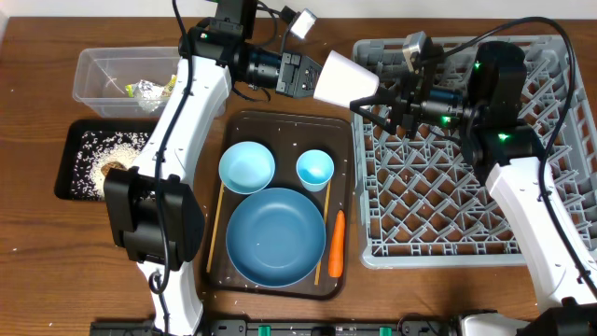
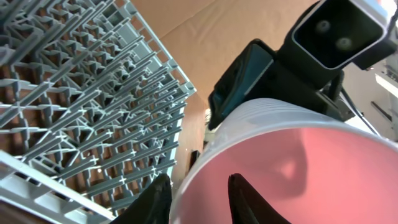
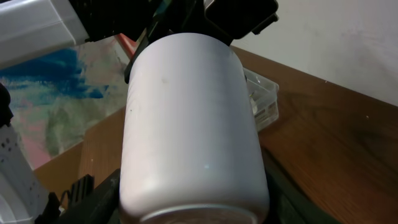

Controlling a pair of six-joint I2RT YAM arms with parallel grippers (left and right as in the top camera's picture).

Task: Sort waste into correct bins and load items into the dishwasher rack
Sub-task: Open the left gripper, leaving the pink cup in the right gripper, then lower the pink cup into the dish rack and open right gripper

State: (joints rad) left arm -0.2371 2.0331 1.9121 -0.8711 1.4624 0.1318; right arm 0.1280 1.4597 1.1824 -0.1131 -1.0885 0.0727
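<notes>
Closest is the pale pink cup (image 3: 193,124), lying on its side up in the air, just by the left edge of the dishwasher rack (image 1: 438,252); the right gripper (image 1: 373,101) squeezes its bottom end from both sides; the left gripper (image 2: 199,199) has one finger inside the rim and one outside, spread a little, not pinching the wall; the blue plate (image 1: 277,236), small bowl (image 1: 246,166) and blue cup (image 1: 314,169) sit on the brown tray (image 1: 280,126).

My overhead camera looks straight down on the whole desk (image 1: 37,280). My left wrist camera peers close into the mouth of the cup (image 2: 311,162), with the rack (image 2: 74,93) behind. My right wrist camera faces that same cup's side, very near.
</notes>
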